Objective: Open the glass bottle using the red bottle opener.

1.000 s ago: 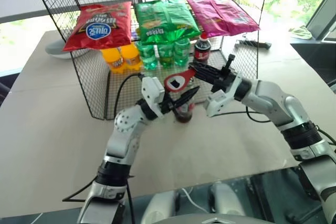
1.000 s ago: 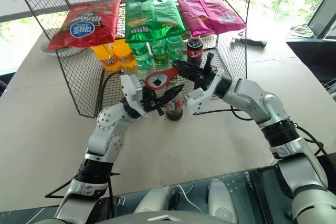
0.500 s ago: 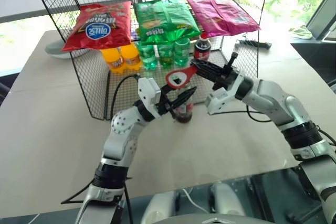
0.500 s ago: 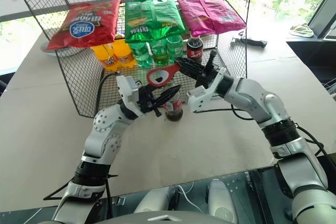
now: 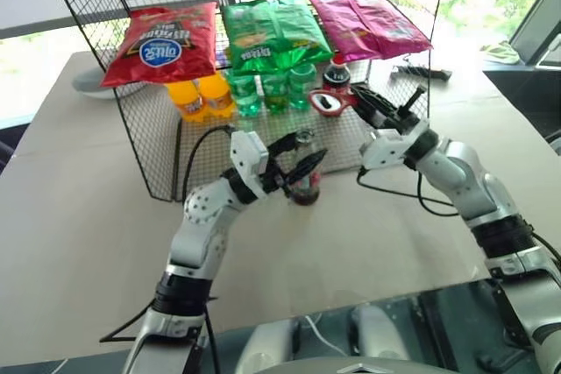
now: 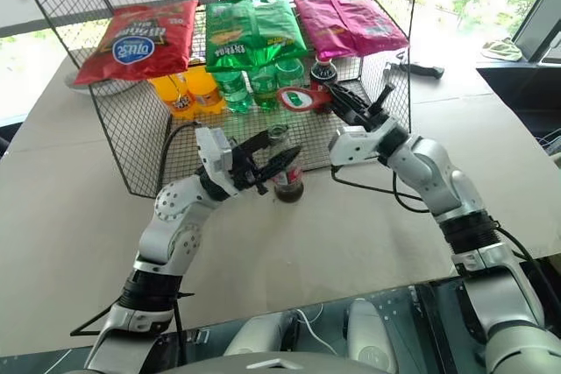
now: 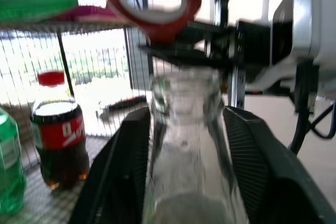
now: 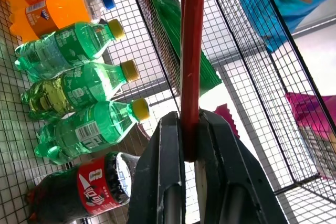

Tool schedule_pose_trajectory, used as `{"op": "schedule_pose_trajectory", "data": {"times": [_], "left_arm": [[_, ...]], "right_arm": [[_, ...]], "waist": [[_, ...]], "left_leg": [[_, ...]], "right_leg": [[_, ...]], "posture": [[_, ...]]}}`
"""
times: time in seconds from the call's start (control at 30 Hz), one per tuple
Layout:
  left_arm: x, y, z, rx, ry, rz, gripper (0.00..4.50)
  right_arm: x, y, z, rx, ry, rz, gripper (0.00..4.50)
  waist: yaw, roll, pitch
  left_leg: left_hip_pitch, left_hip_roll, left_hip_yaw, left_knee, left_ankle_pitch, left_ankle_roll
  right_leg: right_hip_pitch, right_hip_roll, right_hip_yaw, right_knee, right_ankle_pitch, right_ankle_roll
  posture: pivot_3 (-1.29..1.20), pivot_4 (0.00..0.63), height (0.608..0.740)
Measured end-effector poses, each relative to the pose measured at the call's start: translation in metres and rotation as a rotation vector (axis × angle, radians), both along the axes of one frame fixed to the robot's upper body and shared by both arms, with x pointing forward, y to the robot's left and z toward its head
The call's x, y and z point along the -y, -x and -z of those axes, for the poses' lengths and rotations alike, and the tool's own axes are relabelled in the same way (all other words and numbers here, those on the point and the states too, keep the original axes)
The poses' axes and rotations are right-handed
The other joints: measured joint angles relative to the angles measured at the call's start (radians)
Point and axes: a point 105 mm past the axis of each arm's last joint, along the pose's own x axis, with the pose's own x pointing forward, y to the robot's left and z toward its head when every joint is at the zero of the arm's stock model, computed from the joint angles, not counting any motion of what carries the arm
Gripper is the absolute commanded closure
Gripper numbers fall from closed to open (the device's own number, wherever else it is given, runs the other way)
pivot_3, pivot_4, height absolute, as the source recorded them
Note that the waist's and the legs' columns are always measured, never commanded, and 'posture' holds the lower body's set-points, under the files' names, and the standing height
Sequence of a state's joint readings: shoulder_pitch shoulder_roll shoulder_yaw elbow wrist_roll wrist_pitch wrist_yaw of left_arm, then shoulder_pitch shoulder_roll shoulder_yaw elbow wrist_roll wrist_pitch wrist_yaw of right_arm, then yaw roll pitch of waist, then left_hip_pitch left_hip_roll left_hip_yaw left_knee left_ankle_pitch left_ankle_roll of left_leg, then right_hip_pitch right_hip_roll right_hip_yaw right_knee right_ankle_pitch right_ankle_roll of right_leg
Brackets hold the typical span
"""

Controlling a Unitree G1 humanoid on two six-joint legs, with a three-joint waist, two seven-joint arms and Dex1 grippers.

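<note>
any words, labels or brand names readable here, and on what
None reads clearly.
red chip bag: white letters on a blue oval, too blurred to read.
green chip bag: print too small.
pink chip bag: print too small.
cola bottle: white script on a red label, blurred.
green bottles: label print illegible.
glass bottle: label unreadable.

We see two silver-grey jointed arms with rounded metallic shells and black bands at the joints. Each ends in a white wrist block behind its left gripper [image 5: 294,160] or right gripper [image 5: 358,97], both with black ribbed fingers [image 7: 251,166]. Black cables loop behind the wrists.
</note>
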State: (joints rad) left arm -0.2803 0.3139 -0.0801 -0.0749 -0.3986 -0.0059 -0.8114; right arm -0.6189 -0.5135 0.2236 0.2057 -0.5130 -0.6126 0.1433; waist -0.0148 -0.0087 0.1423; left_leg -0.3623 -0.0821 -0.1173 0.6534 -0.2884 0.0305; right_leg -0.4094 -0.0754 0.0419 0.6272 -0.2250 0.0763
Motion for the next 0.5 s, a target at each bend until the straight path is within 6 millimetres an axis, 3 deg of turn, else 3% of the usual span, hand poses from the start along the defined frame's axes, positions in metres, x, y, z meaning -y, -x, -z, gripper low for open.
{"op": "schedule_pose_trajectory", "data": {"times": [0.07,0.5], "left_arm": [[-0.0017,-0.0007,0.007,-0.029,-0.007,-0.008,0.1],[-0.0042,0.0003,0.0097,-0.033,-0.025,-0.012,0.1]], "right_arm": [[0.0006,-0.0006,0.0006,-0.006,-0.005,0.004,4.5],[0.0002,-0.0021,0.0033,-0.037,-0.045,0.01,4.5]], "waist": [[0.001,0.0,0.001],[0.001,0.0,0.001]], "left_leg": [[-0.003,0.0,0.0,-0.001,0.0,0.0],[-0.005,0.0,0.0,-0.002,0.0,0.0]], "right_leg": [[-0.004,0.0,0.0,0.0,0.0,0.0],[-0.005,-0.001,0.0,-0.001,0.0,0.0]], "posture": [[0.0,0.15,0.74],[0.0,0.15,0.74]]}}
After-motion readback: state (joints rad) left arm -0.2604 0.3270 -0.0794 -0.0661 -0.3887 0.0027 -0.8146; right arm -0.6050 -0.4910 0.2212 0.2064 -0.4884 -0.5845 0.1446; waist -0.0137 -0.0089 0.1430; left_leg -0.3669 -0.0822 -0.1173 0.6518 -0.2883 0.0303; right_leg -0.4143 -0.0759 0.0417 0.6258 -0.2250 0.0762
